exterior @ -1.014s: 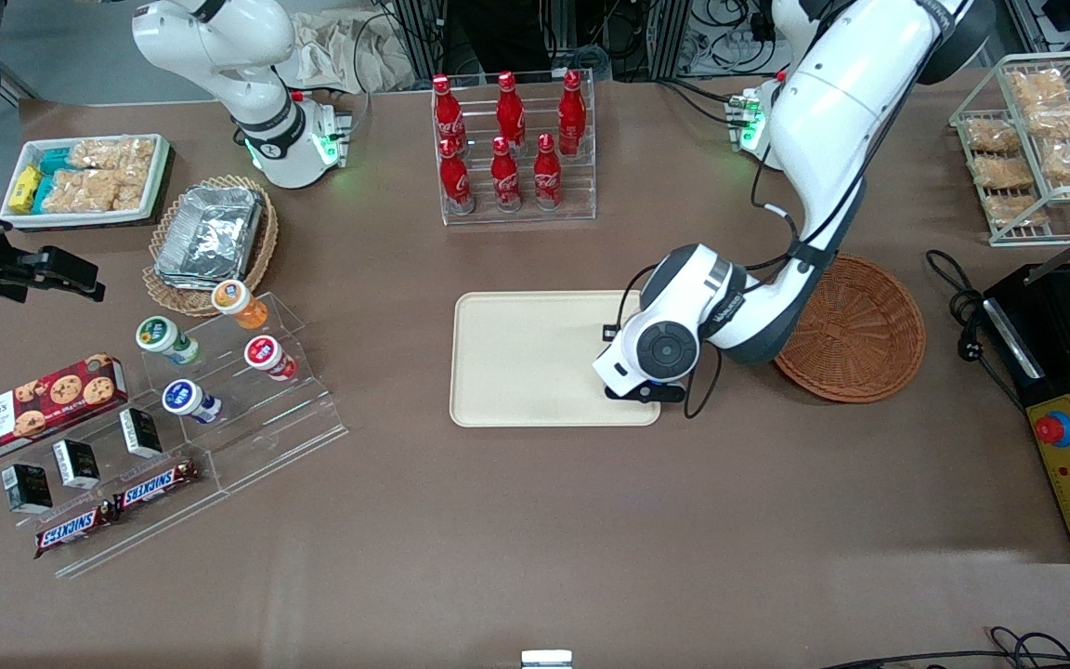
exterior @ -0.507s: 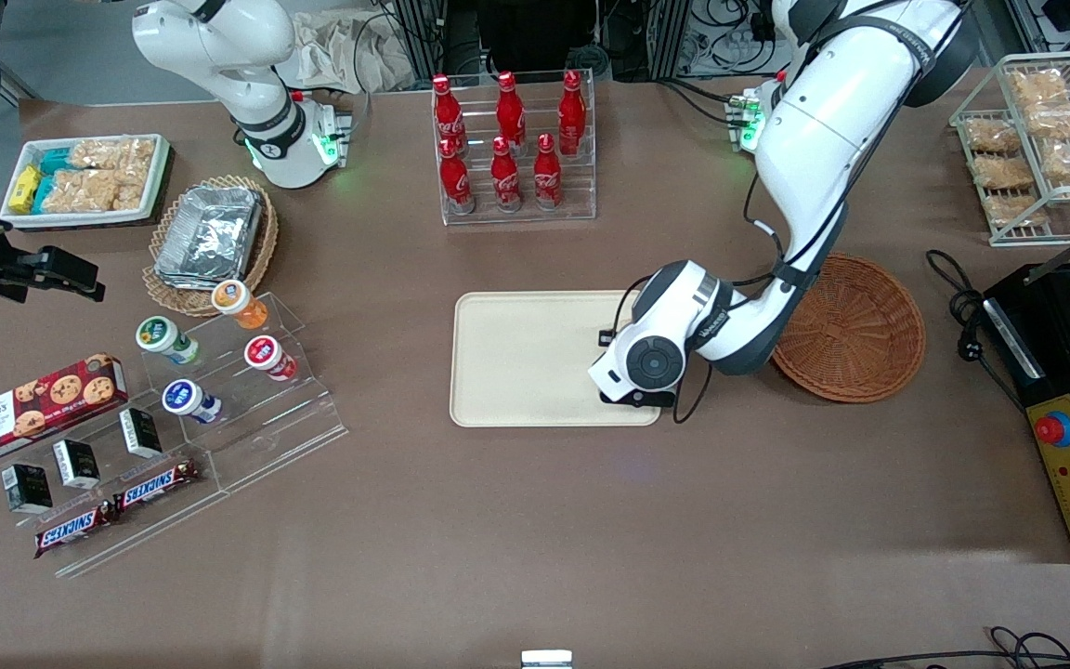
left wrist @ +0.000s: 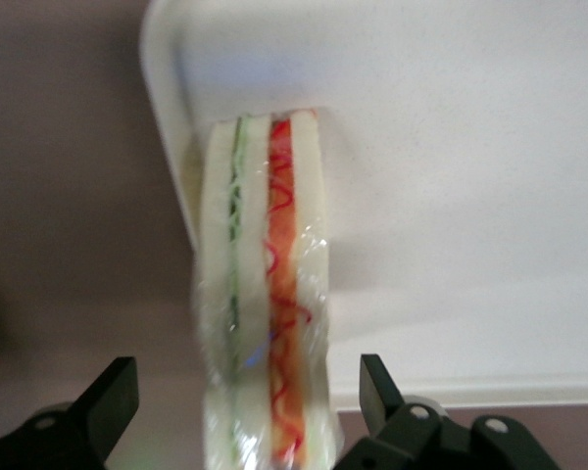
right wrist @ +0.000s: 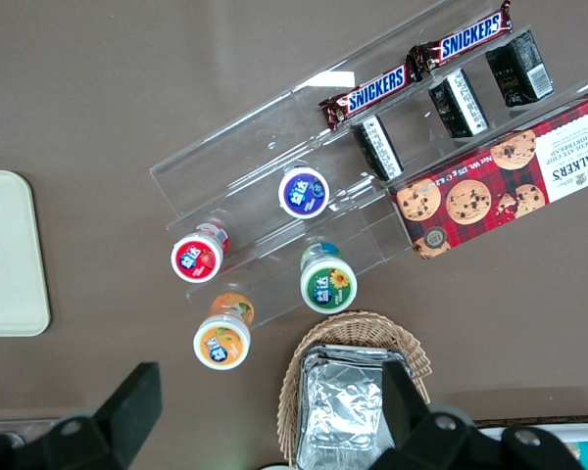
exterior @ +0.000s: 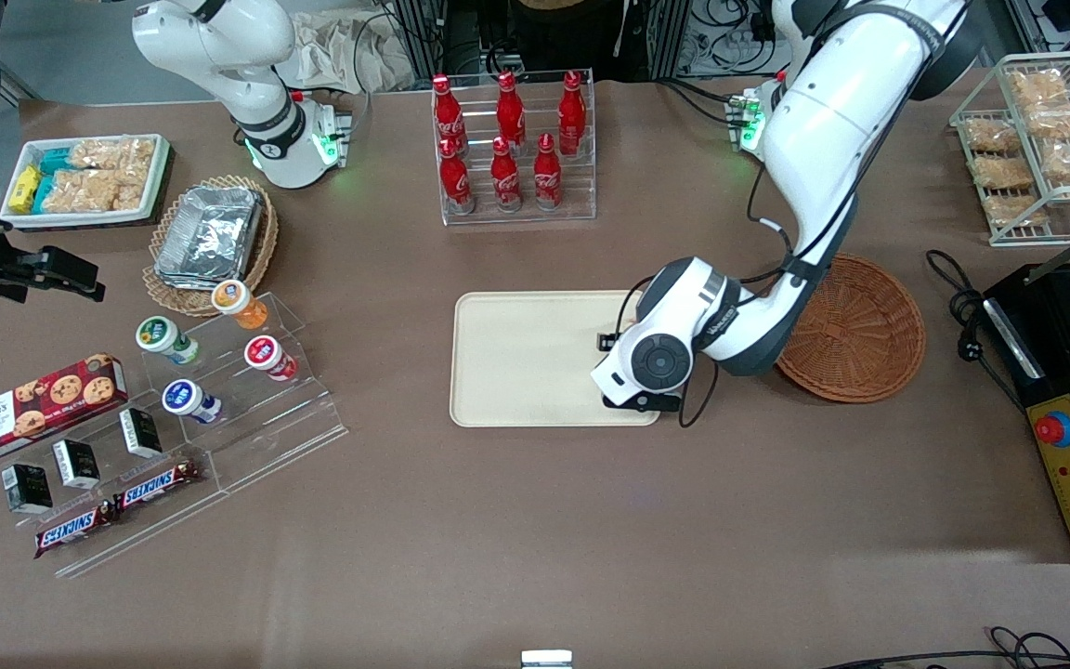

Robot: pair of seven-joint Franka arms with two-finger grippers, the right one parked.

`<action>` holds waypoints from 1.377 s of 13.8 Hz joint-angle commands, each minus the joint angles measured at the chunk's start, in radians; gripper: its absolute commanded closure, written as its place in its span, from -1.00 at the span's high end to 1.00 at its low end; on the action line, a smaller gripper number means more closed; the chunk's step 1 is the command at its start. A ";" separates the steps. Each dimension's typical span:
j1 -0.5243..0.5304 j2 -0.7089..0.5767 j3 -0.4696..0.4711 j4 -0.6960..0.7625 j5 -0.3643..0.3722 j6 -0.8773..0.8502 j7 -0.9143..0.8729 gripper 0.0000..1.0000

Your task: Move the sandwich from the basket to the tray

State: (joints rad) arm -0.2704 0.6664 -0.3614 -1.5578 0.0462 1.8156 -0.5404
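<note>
The sandwich (left wrist: 265, 313), a wrapped cream wedge with green and red-orange filling, rests on the cream-beige tray (left wrist: 451, 196) close to its rim. My left gripper (left wrist: 247, 377) is open around it, with a gap between each black finger (left wrist: 377, 387) and the bread. In the front view the gripper (exterior: 635, 398) is low over the tray (exterior: 516, 362), at the corner nearest the basket and the camera. The wrist hides the sandwich there. The reddish-brown wicker basket (exterior: 855, 330) stands beside the tray toward the working arm's end, with nothing in it.
A clear rack of red cola bottles (exterior: 509, 149) stands farther from the camera than the tray. A black appliance with a yellow control panel (exterior: 1069, 400) sits past the basket. A tan basket of foil containers (exterior: 210, 237) and snack shelves (exterior: 173, 409) lie toward the parked arm's end.
The left wrist has barely moved over the tray's corner. Its fingers have opened, and the person behind the table has moved. Nothing else has moved.
</note>
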 commanded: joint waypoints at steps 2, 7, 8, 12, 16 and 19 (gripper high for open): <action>-0.003 -0.160 0.059 0.024 0.011 -0.139 0.007 1.00; -0.003 -0.298 0.194 0.009 0.014 -0.219 0.149 1.00; -0.003 -0.321 0.228 0.001 0.015 -0.228 0.199 1.00; -0.001 -0.407 0.366 -0.007 0.014 -0.240 0.400 1.00; 0.003 -0.494 0.456 -0.010 0.014 -0.240 0.537 1.00; 0.155 -0.551 0.442 -0.001 -0.009 -0.237 0.621 1.00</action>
State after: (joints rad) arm -0.2284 0.1726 0.1151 -1.5320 0.0507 1.5764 0.0100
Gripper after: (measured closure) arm 0.000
